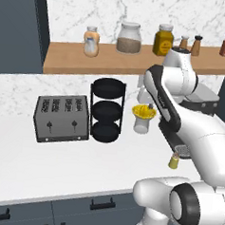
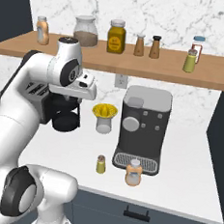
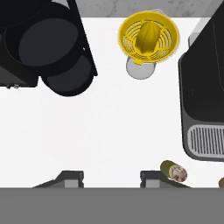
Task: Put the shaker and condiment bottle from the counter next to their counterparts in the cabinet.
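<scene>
My pincer (image 3: 105, 177): held high over the counter (image 2: 186, 165), looking straight down, jaws parted with bare worktop between them, gripping nothing. Landmark: the coffee machine (image 2: 142, 129) standing on the counter. Shaker (image 2: 100, 164): upright on the counter just left of the coffee machine's front corner; from my hand it lies beside my right fingertip (image 3: 153, 177). Condiment bottle (image 2: 134, 172): upright on the counter at the front of the coffee machine's drip tray, right of the shaker. Juicer (image 2: 104, 117), yellow top: left of the coffee machine, further back. Cabinet (image 2: 138, 63): wooden shelf above the coffee machine, bearing the twin shaker (image 2: 189, 61) at its right part and the twin bottle (image 2: 42, 29) at its far left.
</scene>
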